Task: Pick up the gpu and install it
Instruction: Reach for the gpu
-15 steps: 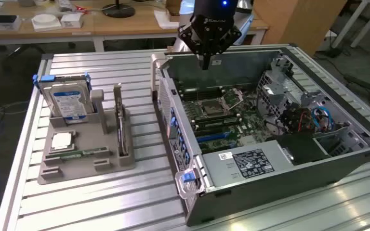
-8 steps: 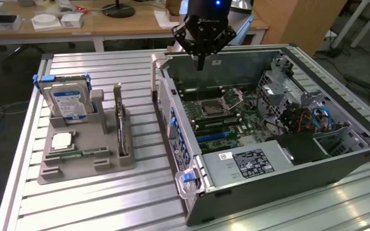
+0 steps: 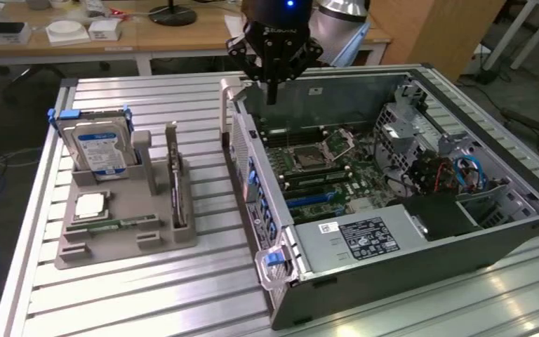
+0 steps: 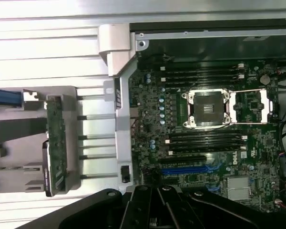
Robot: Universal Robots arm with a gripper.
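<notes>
The gpu (image 3: 177,188) stands on edge in a slot of the grey holder (image 3: 129,247) on the exterior view's left, its green board (image 4: 56,143) facing the wrist camera. My gripper (image 3: 271,97) hangs above the far rim of the open computer case (image 3: 420,242), apart from the gpu and to its right in the exterior view. Its black fingers (image 4: 152,207) are pressed together with nothing between them. Below lies the motherboard (image 4: 205,138) with a blue expansion slot (image 4: 190,169) and an open processor socket (image 4: 207,109).
The holder also carries a silver hard drive (image 3: 99,147), a processor chip (image 3: 92,205) and a narrow green memory stick (image 3: 110,226). A power supply (image 3: 363,239) and cables (image 3: 452,172) occupy the case's near end. Desks with clutter stand behind the slatted metal table (image 3: 138,302).
</notes>
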